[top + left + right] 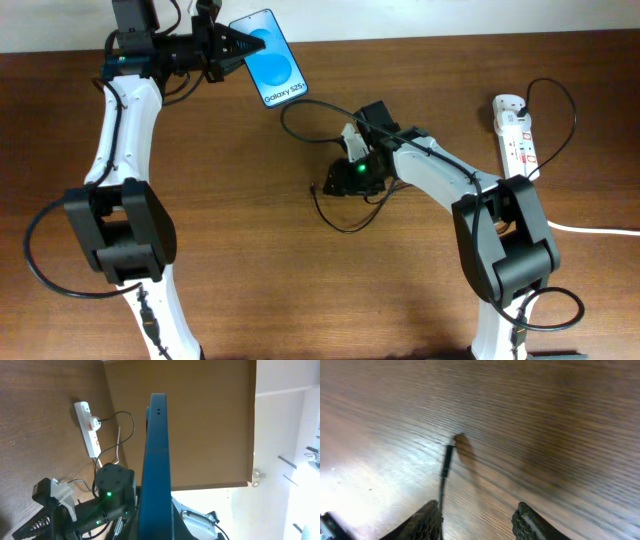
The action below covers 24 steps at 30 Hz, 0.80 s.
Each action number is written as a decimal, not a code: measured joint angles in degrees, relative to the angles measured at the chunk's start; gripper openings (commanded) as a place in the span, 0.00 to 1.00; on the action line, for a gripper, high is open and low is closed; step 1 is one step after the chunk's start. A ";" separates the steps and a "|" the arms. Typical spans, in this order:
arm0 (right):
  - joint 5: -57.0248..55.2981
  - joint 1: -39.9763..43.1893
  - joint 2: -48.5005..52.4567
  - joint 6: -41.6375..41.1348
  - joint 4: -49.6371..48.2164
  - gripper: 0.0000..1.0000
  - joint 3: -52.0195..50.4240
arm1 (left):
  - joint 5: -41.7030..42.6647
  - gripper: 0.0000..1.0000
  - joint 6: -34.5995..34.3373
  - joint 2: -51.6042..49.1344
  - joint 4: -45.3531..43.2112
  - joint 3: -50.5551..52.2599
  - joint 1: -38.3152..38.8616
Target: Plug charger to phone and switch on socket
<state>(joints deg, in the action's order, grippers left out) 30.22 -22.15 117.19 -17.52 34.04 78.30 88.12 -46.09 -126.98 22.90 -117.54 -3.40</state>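
We read one legible text, "Galaxy S25". It stands in black letters near the lower end of the blue screen of the phone [268,52] in the overhead view. The socket [516,135] carries small red marks, too small to read. In the left wrist view the phone is seen edge-on, so its screen is hidden.
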 measured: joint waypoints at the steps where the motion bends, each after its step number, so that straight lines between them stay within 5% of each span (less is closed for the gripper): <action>1: 1.38 0.00 0.11 -0.50 -1.01 0.44 0.00 | 0.00 0.00 0.00 0.00 -0.02 0.00 0.00; 14: 7.19 -2.01 5.05 -4.83 -5.73 0.23 0.00 | 0.00 0.00 0.02 0.00 0.00 0.00 -0.24; 24: 7.74 -3.80 6.08 -6.51 -8.11 0.20 0.00 | 0.00 0.00 0.00 0.00 0.00 0.00 -0.55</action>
<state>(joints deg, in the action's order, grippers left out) 37.95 -25.96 123.26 -24.03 25.93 78.30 88.12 -46.09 -126.98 22.90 -117.54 -3.95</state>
